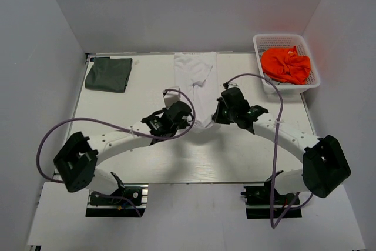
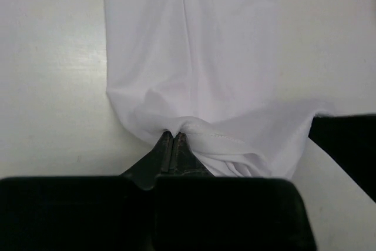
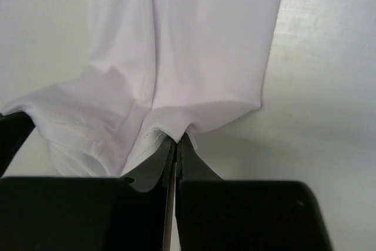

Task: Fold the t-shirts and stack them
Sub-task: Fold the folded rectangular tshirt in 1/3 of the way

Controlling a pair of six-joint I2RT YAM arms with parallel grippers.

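The white t-shirt (image 1: 197,83) lies as a long narrow strip down the middle of the table, its near end bunched between the two grippers. My left gripper (image 1: 189,111) is shut on the near left corner of the white shirt (image 2: 194,57). My right gripper (image 1: 216,113) is shut on its near right corner (image 3: 188,45). The stitched hem shows at both pinches. The dark grey-green t-shirt (image 1: 109,73) lies folded at the far left of the table. The blue hem tag is not in view.
A white mesh basket (image 1: 263,44) holding an orange cloth (image 1: 286,64) stands at the far right corner. White walls enclose the table on three sides. Purple cables loop over both arms.
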